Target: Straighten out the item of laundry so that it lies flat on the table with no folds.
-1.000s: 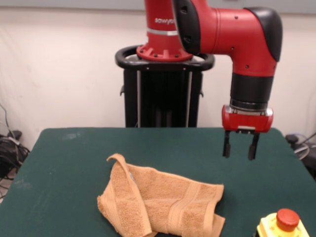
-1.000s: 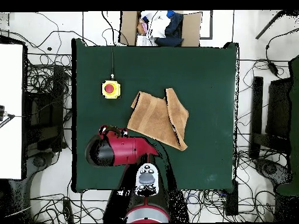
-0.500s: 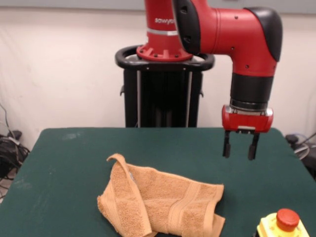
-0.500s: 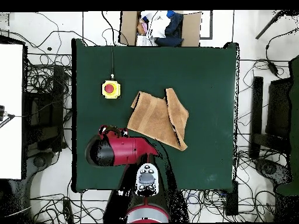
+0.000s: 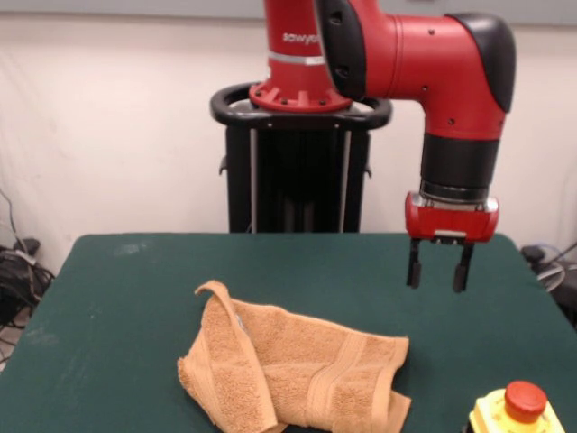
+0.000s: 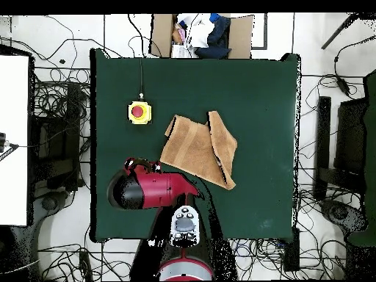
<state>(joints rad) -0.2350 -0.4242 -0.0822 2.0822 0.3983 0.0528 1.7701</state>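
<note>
Towel [image 5: 293, 372]: soft, light, limp; flap folded over. Best pinched at raised corner toward tabletop [image 5: 135, 289] edge. Gripper [image 5: 438, 286] jaws open, empty.

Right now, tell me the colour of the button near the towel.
Red button on a yellow base, clearest in the front view.

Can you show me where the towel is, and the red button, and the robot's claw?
towel [image 5: 297, 370]: front view, on its fuzzy middle beside the woven band.
red button [image 5: 526, 398]: front view, on its round red cap.
claw [image 5: 438, 280]: front view, midway between its two open black tips.
</note>
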